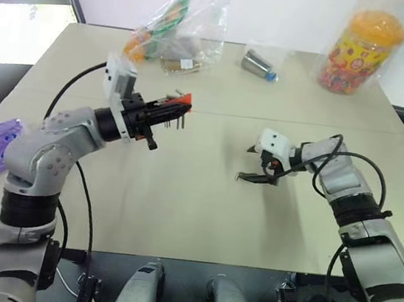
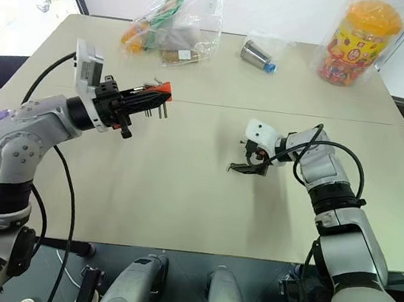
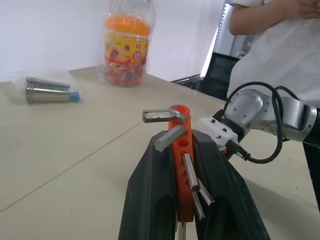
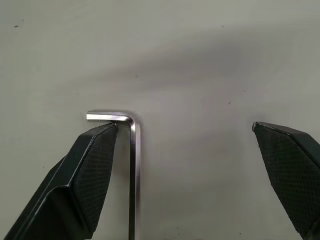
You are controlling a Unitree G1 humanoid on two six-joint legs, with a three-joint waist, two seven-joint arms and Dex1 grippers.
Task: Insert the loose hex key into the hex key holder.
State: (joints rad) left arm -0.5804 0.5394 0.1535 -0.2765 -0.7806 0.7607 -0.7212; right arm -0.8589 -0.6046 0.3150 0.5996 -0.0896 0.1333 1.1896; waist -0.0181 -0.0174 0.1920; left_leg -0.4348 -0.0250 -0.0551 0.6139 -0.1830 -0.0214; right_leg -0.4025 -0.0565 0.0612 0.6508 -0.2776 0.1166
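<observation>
Silver loose hex key (image 4: 133, 165) flat on table (image 1: 202, 203), between spread fingers of right gripper (image 4: 185, 150), nearer one pad. Centre, lower, then pinch long leg. Left gripper (image 3: 186, 200) clenched on hex key holder (image 3: 181, 170), aloft.

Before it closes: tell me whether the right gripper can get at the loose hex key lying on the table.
Probably yes. The right gripper is open, low over the table, and the loose hex key lies flat between its fingers, close beside one finger, with nothing else between them.
</observation>
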